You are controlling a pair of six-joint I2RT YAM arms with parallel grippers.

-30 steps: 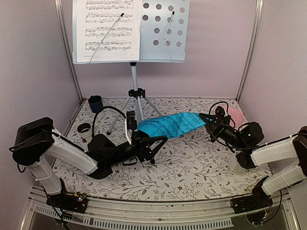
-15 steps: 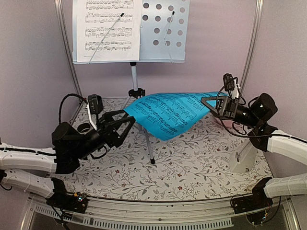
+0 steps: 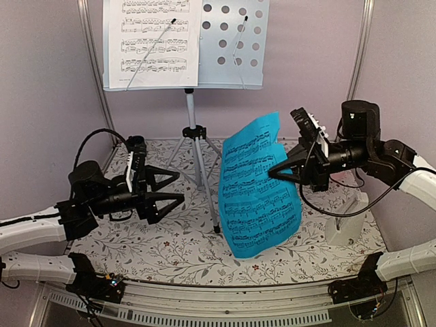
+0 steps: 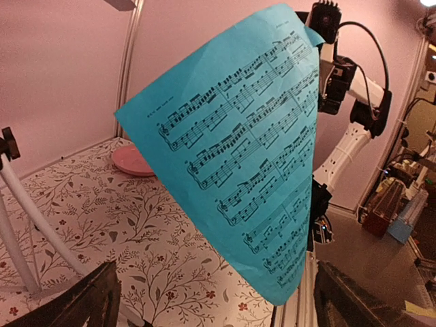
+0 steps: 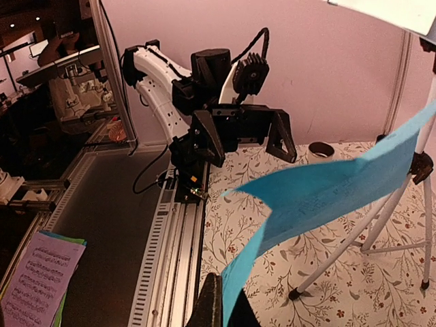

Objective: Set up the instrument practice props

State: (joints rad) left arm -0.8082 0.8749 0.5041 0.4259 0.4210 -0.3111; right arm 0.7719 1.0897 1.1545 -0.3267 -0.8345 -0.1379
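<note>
Though curled, the blue music sheet shows notes.

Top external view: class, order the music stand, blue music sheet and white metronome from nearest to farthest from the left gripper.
1. Music stand: its legs stand just right of the open left gripper.
2. Blue music sheet: centre, hanging from the right gripper.
3. White metronome: far right, beyond the sheet.

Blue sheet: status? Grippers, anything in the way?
Right gripper shut on blue sheet, held aloft. Left gripper open, empty. Tray right half free; stand legs close by.
</note>
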